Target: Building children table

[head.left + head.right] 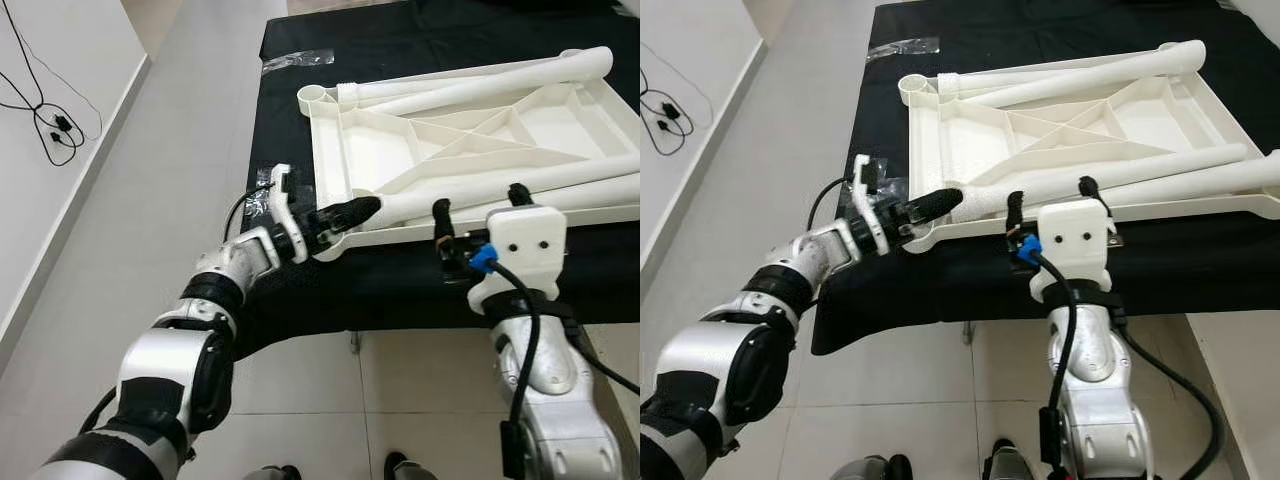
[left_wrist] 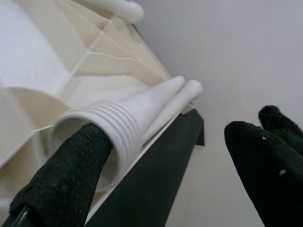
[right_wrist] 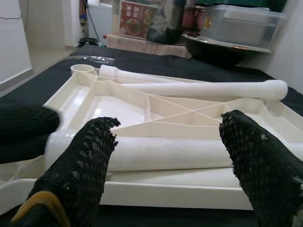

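Note:
A white plastic table top [image 1: 375,150] lies upside down on the black-covered table [image 1: 330,290]. Several white legs lie across it; one long leg [image 1: 480,75] rests along the far rim and another [image 1: 520,185] along the near rim. My left gripper [image 1: 350,215] is open at the near left corner. One of its fingers [image 2: 61,184] touches the ribbed end of a leg [image 2: 128,127]; the other finger [image 2: 270,165] hangs apart beyond the table edge. My right gripper [image 1: 479,203] is open at the near rim, its fingertips spaced apart along the near leg [image 3: 189,153].
A clear plastic bag [image 1: 295,60] lies at the table's far left corner. Black cables [image 1: 50,125] hang on the left wall. Tiled floor runs along the table's left and front. A clear bin [image 3: 241,23] and a dark bowl stand behind the table.

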### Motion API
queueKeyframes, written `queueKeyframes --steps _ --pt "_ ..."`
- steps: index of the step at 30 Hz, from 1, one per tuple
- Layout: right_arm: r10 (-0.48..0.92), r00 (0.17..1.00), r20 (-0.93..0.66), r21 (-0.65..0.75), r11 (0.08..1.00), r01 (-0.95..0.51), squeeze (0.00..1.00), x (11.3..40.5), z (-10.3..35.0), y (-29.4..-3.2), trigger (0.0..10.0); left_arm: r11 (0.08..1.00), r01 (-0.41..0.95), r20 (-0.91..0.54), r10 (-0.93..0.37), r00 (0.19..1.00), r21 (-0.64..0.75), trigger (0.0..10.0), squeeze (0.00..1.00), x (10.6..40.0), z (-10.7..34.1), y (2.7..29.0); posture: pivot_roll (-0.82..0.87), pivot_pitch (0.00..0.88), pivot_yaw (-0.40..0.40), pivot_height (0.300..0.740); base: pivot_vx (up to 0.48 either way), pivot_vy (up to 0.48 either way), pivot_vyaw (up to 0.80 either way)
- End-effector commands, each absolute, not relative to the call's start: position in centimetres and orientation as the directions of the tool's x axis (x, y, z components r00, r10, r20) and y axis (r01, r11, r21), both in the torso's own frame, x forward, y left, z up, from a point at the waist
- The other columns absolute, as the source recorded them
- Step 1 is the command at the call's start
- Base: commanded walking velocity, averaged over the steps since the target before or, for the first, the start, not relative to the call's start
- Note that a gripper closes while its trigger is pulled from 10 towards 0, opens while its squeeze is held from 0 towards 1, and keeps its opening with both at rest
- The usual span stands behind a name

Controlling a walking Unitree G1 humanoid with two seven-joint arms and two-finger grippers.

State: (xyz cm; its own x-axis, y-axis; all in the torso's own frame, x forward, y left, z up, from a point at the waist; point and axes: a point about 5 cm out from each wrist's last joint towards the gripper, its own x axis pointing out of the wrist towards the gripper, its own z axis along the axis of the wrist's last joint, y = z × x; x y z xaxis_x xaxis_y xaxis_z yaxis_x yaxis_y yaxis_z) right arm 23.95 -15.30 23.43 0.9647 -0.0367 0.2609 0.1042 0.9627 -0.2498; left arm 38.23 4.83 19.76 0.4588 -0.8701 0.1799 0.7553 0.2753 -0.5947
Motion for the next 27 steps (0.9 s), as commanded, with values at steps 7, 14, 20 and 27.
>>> queueKeyframes --steps 7,14,20,27 --pt "-0.022 0.964 0.265 -0.242 0.966 0.088 0.00 23.6 23.3 -15.0 10.0 0.234 0.774 0.211 -0.880 0.426 -0.588 10.0 0.00 38.2 20.5 4.5 -0.05 0.224 0.089 0.740 0.000 0.000 0.00" --pt "-0.027 0.964 0.264 -0.232 0.968 0.091 0.00 23.7 23.4 -15.1 10.0 0.257 0.749 0.185 -0.873 0.451 -0.611 0.0 0.00 38.1 19.4 4.6 -0.06 0.224 0.089 0.740 0.000 0.000 0.00" --pt "-0.038 0.963 0.267 -0.228 0.968 0.102 0.00 23.7 23.5 -15.3 10.0 0.283 0.726 0.164 -0.863 0.477 -0.627 0.0 0.00 38.0 18.6 4.9 -0.06 0.227 0.091 0.740 0.000 0.000 0.00" --pt "-0.039 0.962 0.270 -0.228 0.968 0.103 0.00 23.7 23.6 -15.4 10.0 0.289 0.725 0.159 -0.862 0.481 -0.625 0.0 0.00 38.1 18.5 5.2 -0.06 0.224 0.091 0.740 0.000 0.000 0.00"
